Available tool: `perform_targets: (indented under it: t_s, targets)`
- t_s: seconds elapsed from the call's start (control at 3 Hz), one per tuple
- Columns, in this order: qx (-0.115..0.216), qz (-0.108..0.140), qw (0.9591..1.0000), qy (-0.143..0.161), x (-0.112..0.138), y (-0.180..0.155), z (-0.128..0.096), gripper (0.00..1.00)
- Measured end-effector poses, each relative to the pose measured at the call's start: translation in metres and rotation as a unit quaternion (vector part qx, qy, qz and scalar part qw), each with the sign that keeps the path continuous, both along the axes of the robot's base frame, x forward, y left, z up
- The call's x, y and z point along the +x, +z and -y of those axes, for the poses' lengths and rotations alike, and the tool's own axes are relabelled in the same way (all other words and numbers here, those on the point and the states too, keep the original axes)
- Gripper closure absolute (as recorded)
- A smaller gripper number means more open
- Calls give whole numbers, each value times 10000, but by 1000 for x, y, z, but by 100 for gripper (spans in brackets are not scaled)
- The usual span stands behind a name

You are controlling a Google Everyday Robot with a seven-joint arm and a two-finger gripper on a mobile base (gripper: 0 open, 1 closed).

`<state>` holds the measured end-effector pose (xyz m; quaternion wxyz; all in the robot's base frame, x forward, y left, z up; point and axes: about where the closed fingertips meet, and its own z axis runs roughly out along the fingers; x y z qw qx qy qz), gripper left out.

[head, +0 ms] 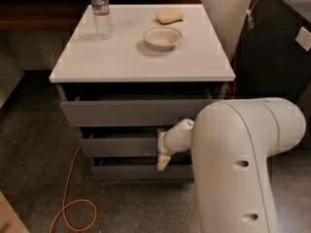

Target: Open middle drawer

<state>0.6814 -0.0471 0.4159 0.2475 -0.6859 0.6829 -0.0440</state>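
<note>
The middle drawer (119, 147) is the grey flat front in the middle of the white-topped cabinet (146, 57). It stands slightly out from the cabinet, behind the top drawer (131, 113) and ahead of the bottom drawer (136, 171). My gripper (164, 160) is at the right part of the middle drawer's front, its cream fingertip pointing down over the drawer's lower edge. My big white arm (238, 164) covers the right ends of the lower drawers.
On the cabinet top stand a water bottle (101, 11), a white bowl (162, 37) and a yellow sponge (170, 16). An orange cable (70, 198) loops on the carpet at the left. A black unit (272, 47) stands to the right.
</note>
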Motion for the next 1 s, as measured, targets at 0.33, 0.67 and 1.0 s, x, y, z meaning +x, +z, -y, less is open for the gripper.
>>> perform_targets:
  t_s: [0.33, 0.67, 1.0]
  targets:
    - [37, -35, 10000, 38, 1, -5, -12, 16]
    - [99, -118, 9998, 97, -7, -8, -21, 40]
    - [146, -158, 9997, 143, -17, -7, -24, 64]
